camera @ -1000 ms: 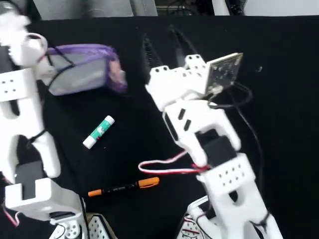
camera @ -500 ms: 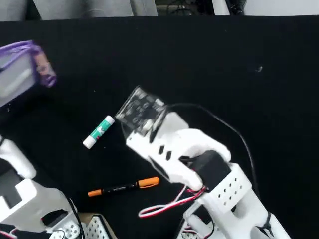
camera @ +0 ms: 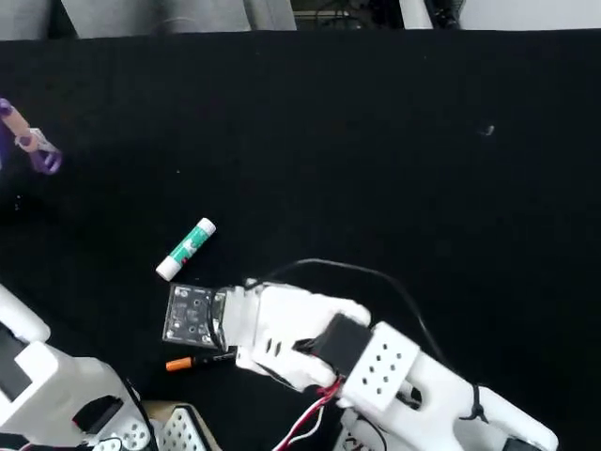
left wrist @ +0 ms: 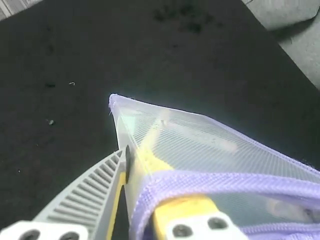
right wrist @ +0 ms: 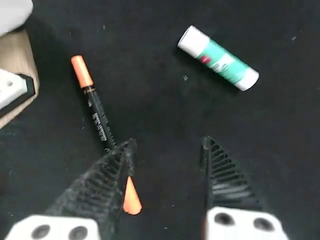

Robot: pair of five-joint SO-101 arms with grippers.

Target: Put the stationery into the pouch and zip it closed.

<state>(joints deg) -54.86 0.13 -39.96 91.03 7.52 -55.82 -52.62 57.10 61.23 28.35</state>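
The left gripper is clamped on one end of the clear mesh pouch with purple fabric trim, which shows at the far left edge of the high view. The right gripper, jaws spread apart, hangs over the black tablecloth at lower centre. One of its fingers is above the black pen with orange ends, and the white-and-green glue stick lies nearby.

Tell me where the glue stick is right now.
In the high view the glue stick lies on the black table, left of center, just beyond the orange pen and the right gripper.
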